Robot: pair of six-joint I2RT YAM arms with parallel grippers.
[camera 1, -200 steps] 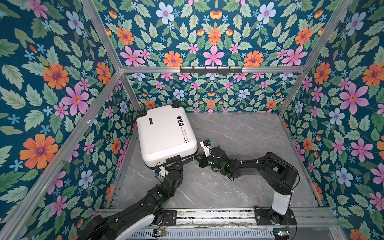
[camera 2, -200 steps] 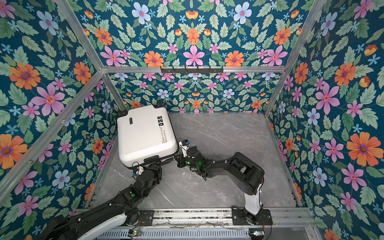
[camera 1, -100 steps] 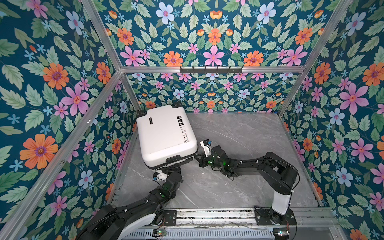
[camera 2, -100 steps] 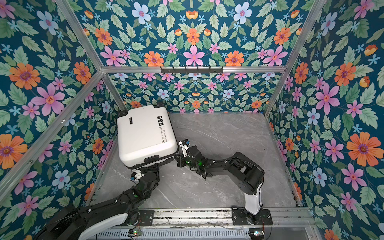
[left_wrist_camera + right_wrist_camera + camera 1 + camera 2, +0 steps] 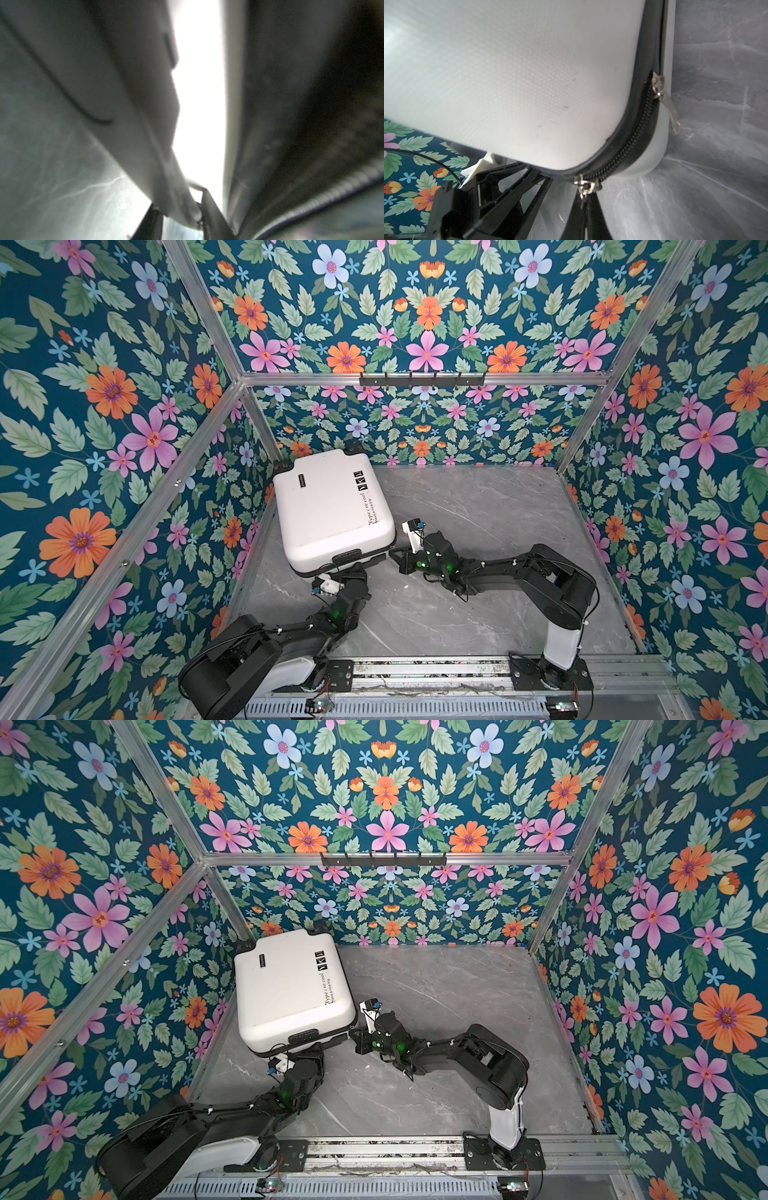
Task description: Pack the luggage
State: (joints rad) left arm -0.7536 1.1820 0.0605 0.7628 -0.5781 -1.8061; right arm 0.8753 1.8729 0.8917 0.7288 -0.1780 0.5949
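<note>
Left arm's elbow has sunk toward the rail [image 5: 415, 670]; the left gripper [image 5: 178, 199] straddles the white shell's rim, pinched or not, I cannot tell. Meanwhile the right gripper [image 5: 586, 205] is clamped on a silver zipper pull [image 5: 583, 187]. Rounded and pebble-textured, the hard-shell suitcase [image 5: 332, 510] lies in the far-left corner of the veined grey marble tabletop [image 5: 478, 510] — floral walls [image 5: 428, 323] all round.

white luggage [image 5: 328, 510], grey marbled table [image 5: 478, 506], floral walls [image 5: 104, 406]

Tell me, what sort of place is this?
Likely a robot test booth, not a real room: flower-print walls on a bare metal frame, with two robot arms bolted to a rail, working at a white suitcase.
</note>
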